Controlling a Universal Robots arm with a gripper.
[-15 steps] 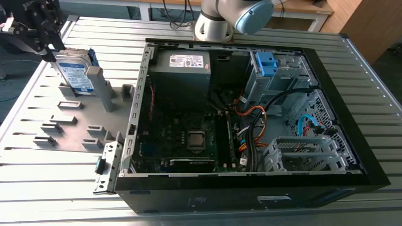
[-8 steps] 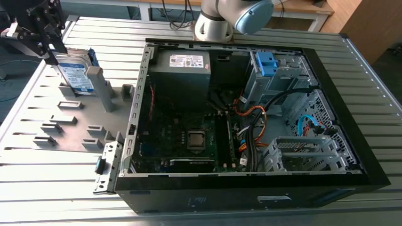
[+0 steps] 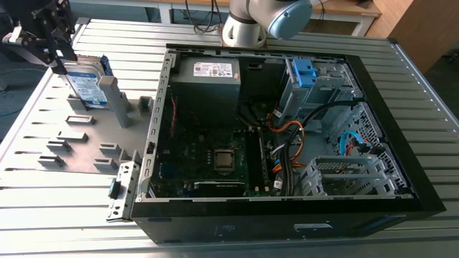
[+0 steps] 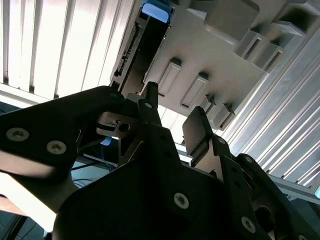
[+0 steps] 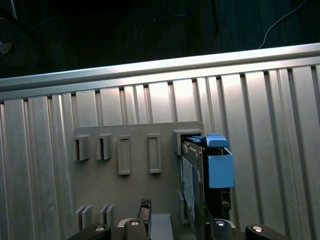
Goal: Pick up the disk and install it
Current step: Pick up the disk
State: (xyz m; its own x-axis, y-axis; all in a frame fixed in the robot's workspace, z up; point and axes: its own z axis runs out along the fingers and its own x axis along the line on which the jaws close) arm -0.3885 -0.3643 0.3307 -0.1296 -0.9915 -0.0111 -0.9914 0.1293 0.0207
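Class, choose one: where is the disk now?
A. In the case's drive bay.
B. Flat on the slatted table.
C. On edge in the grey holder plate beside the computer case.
C: the disk stands on edge in the grey holder plate, to the exterior view's left of the open computer case.

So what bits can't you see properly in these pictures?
- The disk: its bottom, in the exterior view, sits behind the grey holder.
- Its top corner there: covered by the gripper.
- The arm: cut off by the exterior view's top edge.
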